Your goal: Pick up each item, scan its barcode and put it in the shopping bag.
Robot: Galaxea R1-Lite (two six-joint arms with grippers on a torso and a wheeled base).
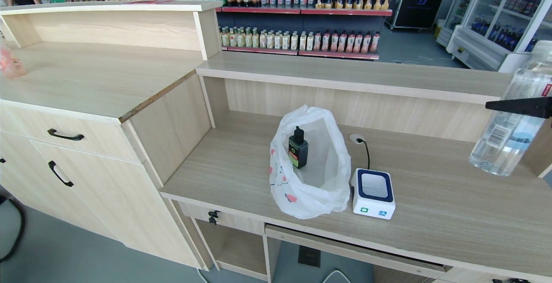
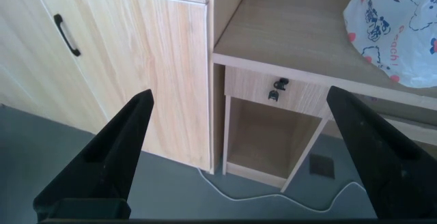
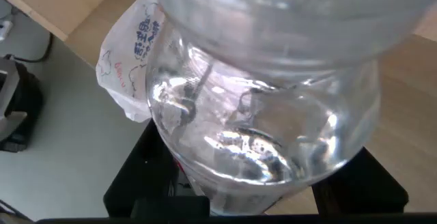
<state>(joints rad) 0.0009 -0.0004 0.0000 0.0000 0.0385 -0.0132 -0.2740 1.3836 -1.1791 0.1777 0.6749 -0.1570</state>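
Note:
A clear water bottle (image 1: 513,114) hangs tilted in the air at the right edge of the head view, above the counter. My right gripper (image 1: 524,105) is shut on the water bottle (image 3: 273,121), one black finger crossing its middle. A white shopping bag (image 1: 310,166) stands open on the counter with a small dark bottle (image 1: 298,148) inside it. Just right of the bag sits the white barcode scanner (image 1: 373,193) with a blue-framed window. My left gripper (image 2: 246,156) is open, held higher than the counter top, left of the bag (image 2: 396,29).
The wooden counter (image 1: 453,205) has bare room right of the scanner. A raised ledge (image 1: 345,73) runs behind it, and a taller cabinet (image 1: 86,84) with black handles stands to the left. A cable (image 1: 366,151) runs from the scanner to a hole. Drink shelves line the back.

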